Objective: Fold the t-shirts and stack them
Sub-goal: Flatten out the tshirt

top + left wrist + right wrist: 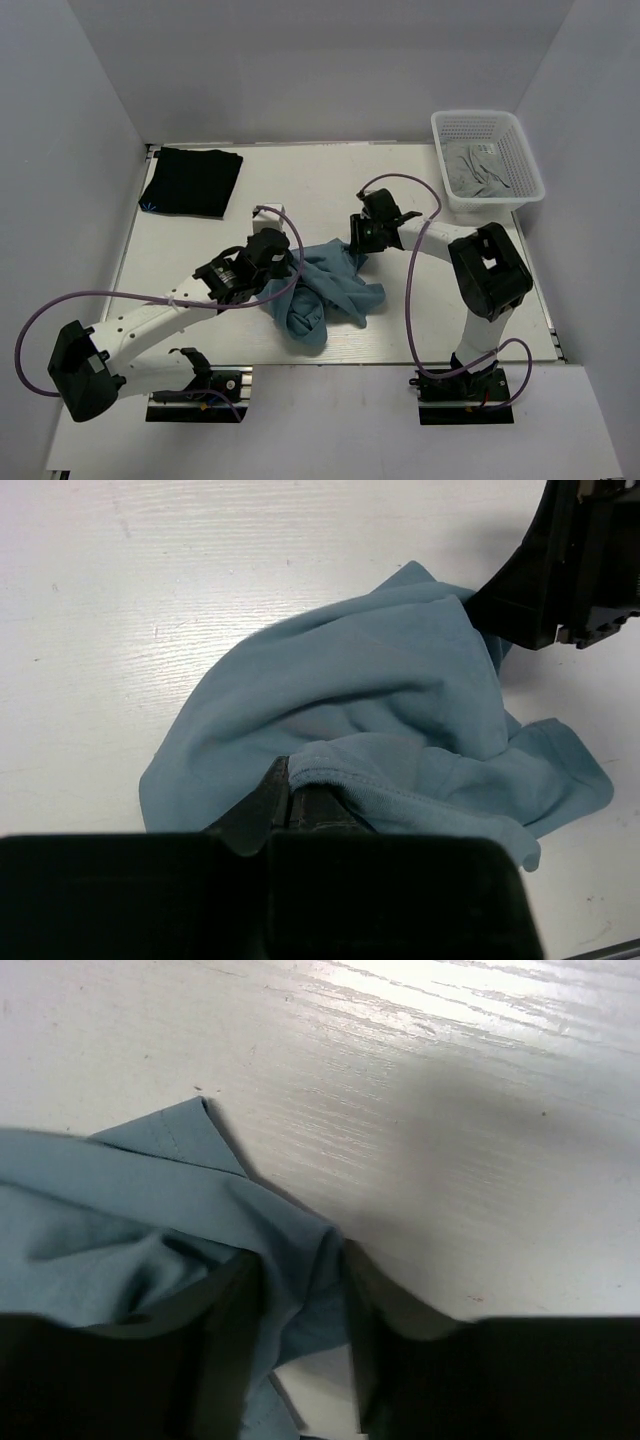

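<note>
The teal-blue t-shirt point(322, 292) lies crumpled at the middle of the table point(330, 190). My left gripper point(288, 272) is shut on a hem of the shirt; in the left wrist view the jaws point(290, 792) meet under a folded edge of the teal cloth point(370, 680). My right gripper point(357, 250) sits at the shirt's far right corner. In the right wrist view its fingers point(297, 1290) close in on a bunched fold of the teal cloth point(120, 1190) from both sides. The black t-shirt point(192, 181) lies folded flat at the far left corner.
A white mesh basket point(490, 122) at the far right holds grey cloth point(478, 170). A small white box point(268, 213) is part of my left wrist. White walls ring the table on three sides.
</note>
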You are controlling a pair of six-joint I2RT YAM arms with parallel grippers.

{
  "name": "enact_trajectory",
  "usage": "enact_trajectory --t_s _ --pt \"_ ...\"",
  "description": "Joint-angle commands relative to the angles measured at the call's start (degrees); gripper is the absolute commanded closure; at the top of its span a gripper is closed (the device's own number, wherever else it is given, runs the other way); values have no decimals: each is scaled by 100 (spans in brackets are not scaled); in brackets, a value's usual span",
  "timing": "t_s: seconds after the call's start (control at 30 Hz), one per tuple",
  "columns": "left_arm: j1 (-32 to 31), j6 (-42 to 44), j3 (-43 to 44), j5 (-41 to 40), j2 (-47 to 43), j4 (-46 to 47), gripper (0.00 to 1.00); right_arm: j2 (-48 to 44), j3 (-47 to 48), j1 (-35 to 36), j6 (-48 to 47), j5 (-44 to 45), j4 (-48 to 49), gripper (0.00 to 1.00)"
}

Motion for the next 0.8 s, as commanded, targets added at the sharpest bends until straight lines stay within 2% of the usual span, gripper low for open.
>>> enact_trajectory --t_s 0.0,0.1,0.13,0.17,0.27,0.43,0.6,0.67,0.7,0.77 --pt "-29 21 -42 -112 -253 -1 100 80 16 13 -10 62 269 61" --pt "-29 21 -42 -112 -305 -1 100 186 34 4 -63 -210 278 78" --pt "-29 21 -42 -164 -305 -54 100 203 25 13 -72 -281 295 94" --pt "-29 21 -94 -165 -305 -54 100 186 8 13 -72 -299 304 100" --pt "-29 -32 -94 -217 -305 -116 100 2 -228 4 -11 -229 488 100" --pt "-29 -32 134 -270 -305 -168 100 -1096 -599 5 86 359 998 100" --pt "-29 -181 898 -1006 -497 -695 100 -2256 -581 -13 296 2237 963 100" --pt "-29 -181 1206 -1201 -639 -757 100 -2845 -511 -31 315 2661 875 100" --pt "-29 -181 1320 -1376 -700 -757 100 -2986 -407 -31 349 3342 640 100" --pt "23 -111 1680 -1631 -824 -871 100 -3478 -240 -48 350 3760 226 100"
